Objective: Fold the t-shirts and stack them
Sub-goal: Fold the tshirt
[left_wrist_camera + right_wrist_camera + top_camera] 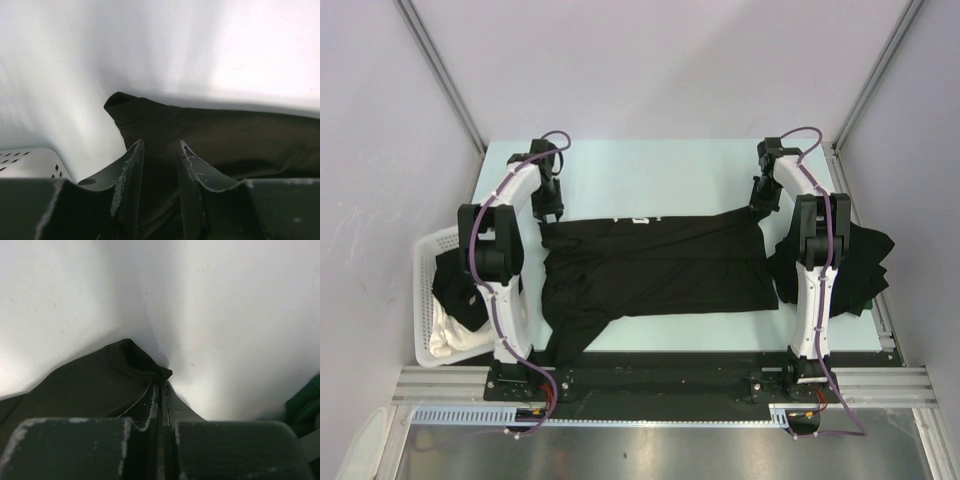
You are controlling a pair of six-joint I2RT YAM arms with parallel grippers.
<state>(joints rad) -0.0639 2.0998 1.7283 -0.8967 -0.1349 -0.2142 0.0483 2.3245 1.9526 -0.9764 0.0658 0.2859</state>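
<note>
Left hand (160,145) sits part open over the black t-shirt (660,265) spread on the counter (650,170), right hand (161,386) is pinched tight on its far corner

We look down on a pale mint-green flat table top (650,165) boxed in by plain grey-white wall panels: one on the far side (660,60), one on the left (370,150) and one on the right (920,150). Slim silver metal posts (440,70) rise at the far corners. A silver aluminium rail (660,385) lines the table's near edge. Nearer still lies a dull brushed grey metal surface (650,455). The light is soft and even.
</note>
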